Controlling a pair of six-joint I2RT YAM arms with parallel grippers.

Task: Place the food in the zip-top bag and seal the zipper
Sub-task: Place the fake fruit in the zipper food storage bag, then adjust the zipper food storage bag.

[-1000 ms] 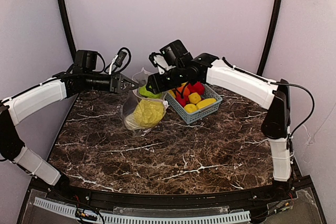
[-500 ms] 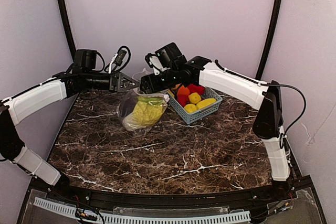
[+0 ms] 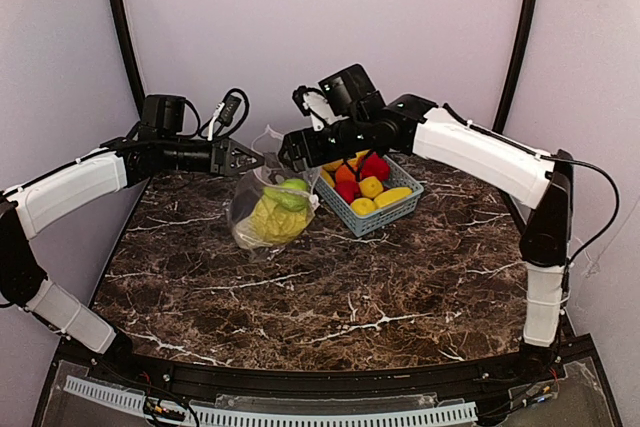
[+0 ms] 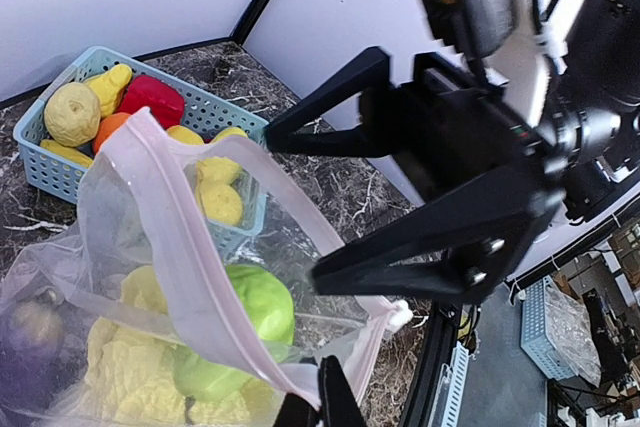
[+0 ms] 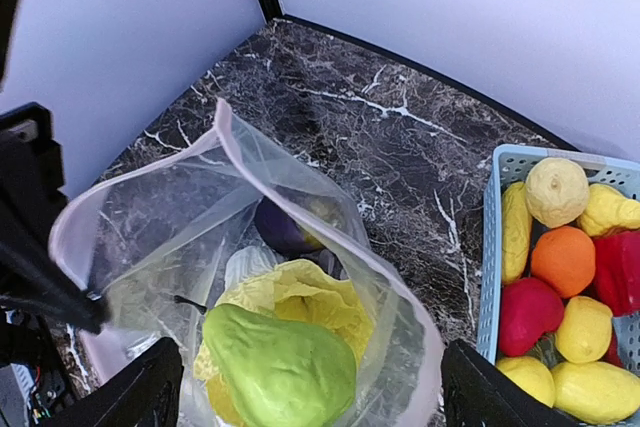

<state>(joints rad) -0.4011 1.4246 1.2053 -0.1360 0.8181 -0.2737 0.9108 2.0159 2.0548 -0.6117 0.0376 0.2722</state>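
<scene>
Operator: Jaw status?

Technician: The left gripper [image 3: 246, 159] is clamped on the zipper [image 4: 195, 247], holding the zip-top bag [image 3: 250, 215] mouth gaping beside the basket [image 3: 388, 215]. The right gripper [image 3: 293, 150] hangs spread wide, empty, above that mouth.

Operator: Food?

Technician: Green fruit [image 5: 280, 369], cabbage [image 5: 305, 299] and eggplant [image 5: 283, 229] lie inside the bag.

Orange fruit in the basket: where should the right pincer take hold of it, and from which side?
Grip the orange fruit across its rounded upper half, coming straight down from above. It sits mid-basket, packed in by a red piece and yellow pieces, so only its top is exposed and a side approach looks blocked. The right pincer is open, probably wide enough.
</scene>
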